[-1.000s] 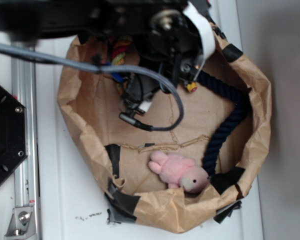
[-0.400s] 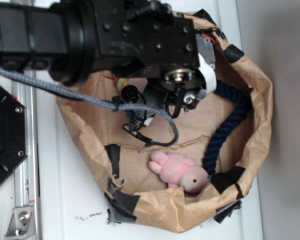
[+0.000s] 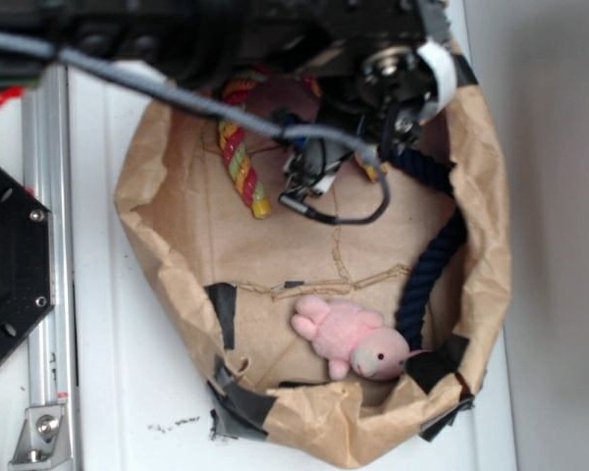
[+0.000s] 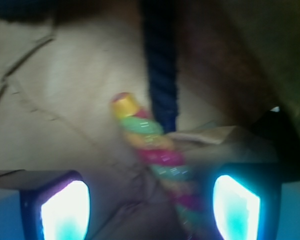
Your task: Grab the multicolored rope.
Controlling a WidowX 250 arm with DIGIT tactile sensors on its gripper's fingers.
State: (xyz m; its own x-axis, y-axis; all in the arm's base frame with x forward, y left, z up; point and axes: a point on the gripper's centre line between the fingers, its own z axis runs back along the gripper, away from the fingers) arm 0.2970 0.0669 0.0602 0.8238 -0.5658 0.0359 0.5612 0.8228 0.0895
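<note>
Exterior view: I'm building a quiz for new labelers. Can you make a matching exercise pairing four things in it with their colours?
Things:
1. multicolored rope
2. plain rope
3. plush toy
4. paper bag

Colours:
A. pink
B. brown
C. red, yellow and green
D. dark navy

Pairs: 1-C, 2-D, 3-A, 4-B

Red, yellow and green twisted multicolored rope with yellow end, dark navy rope, pink plush toy, brown paper bag with black tape patches, white counter
</note>
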